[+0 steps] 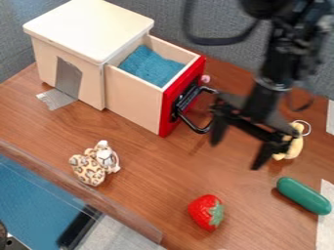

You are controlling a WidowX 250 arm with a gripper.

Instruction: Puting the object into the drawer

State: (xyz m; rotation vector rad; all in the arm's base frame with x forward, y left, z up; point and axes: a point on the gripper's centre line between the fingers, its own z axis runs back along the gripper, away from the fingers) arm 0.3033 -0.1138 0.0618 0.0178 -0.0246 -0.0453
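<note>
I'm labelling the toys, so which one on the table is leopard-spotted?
The tan toy at the picture's left, with brown spots. The strawberry is red with a green top, the green toy is plain, and the yellow toy is pale.

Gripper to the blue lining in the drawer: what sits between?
In the camera view, the drawer's red front and its black handle lie between the gripper and the blue lining.

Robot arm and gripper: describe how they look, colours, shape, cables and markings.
The arm is black, with chunky, segmented parts and a thin pale ring above the gripper. A thick dark cable loops beside it. The gripper is black too, with two tapering fingers.
</note>
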